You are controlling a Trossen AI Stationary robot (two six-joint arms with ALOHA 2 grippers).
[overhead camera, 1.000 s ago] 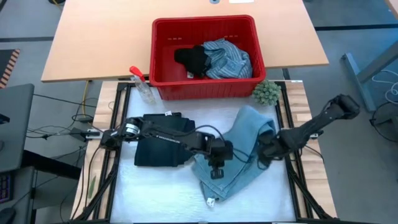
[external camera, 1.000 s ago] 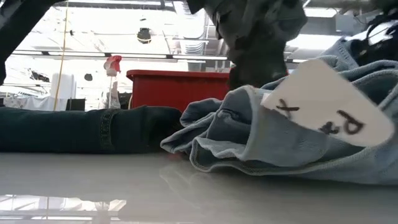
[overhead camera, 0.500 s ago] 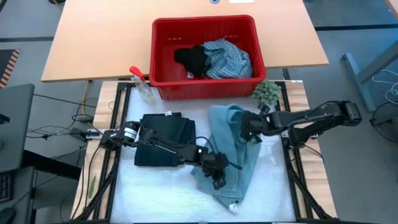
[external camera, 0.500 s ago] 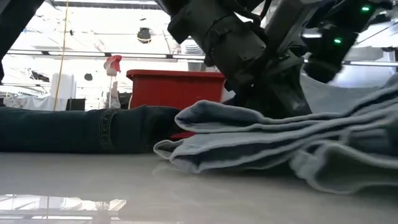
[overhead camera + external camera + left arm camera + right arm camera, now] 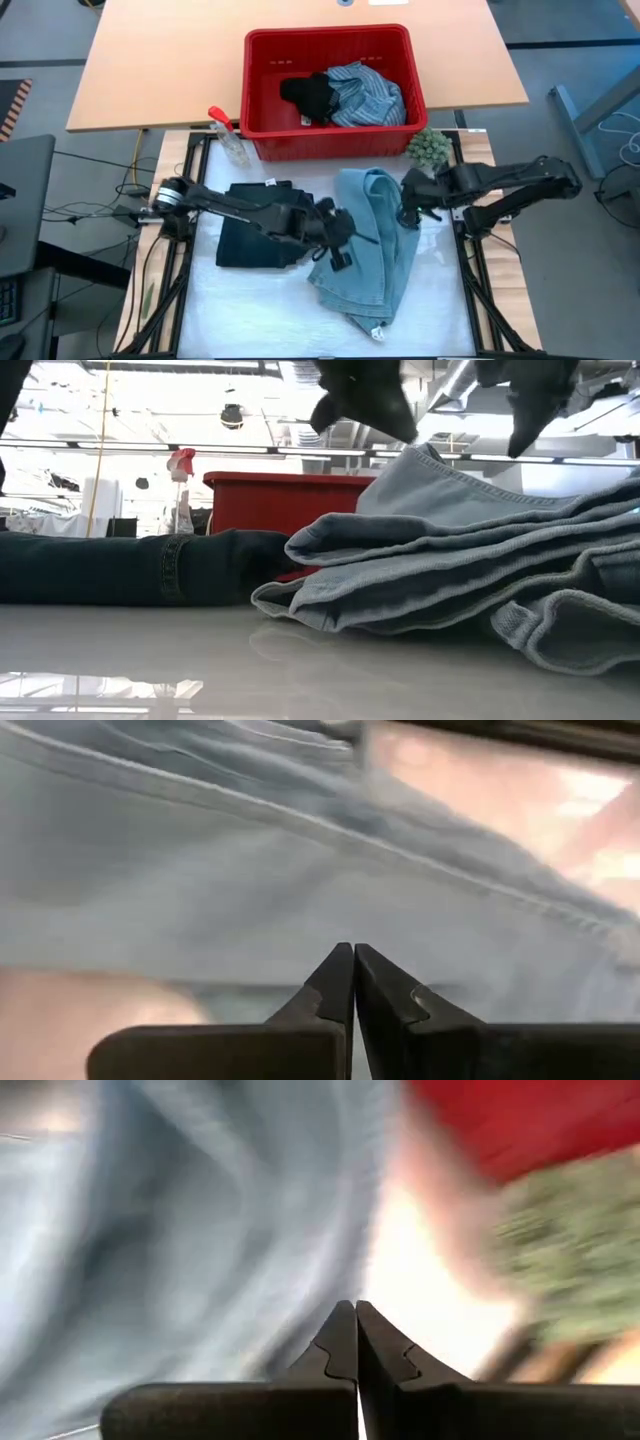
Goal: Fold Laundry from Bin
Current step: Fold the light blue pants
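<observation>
**Folded jeans on tabletop, both grippers above, fingers pressed together**

High view: the only view showing the full layout. Red plastic bin [image 5: 330, 92], rectangular, thick rim, slotted upper walls, sits on the tan tabletop [image 5: 150, 70]. Inside it: one blue-white striped shirt [image 5: 366, 95], crumpled, and one small black piece [image 5: 309, 95] touching it. On the white work surface [image 5: 250, 310]: light blue denim jeans [image 5: 370, 250] folded into a long strip, and one dark navy piece [image 5: 255, 235] folded flat just beside them. So four garments, two in the bin and two out. Left gripper [image 5: 338, 243] at the jeans' left edge; right gripper [image 5: 408, 212] at their upper right edge. One green fuzzy ball [image 5: 428, 148] by the bin's right corner, one clear spray bottle [image 5: 230, 138] with red trigger by its left corner.

Low view: shows fold thickness that the top view lacks. Jeans [image 5: 450, 580] stacked in several soft layers with a stitched hem on top; navy piece [image 5: 130, 565] lies flat and low. Bin [image 5: 285, 500] behind. Two dark gripper parts hang above the denim, not touching it.

Left wrist view: fingers [image 5: 325, 995] closed tip to tip, holding nothing; blurred denim [image 5: 250, 890] beyond.

Right wrist view: fingers [image 5: 330, 1345] also shut together, empty; blurred denim [image 5: 200, 1230], red bin [image 5: 520, 1120] and green ball [image 5: 570, 1260] beyond.
</observation>
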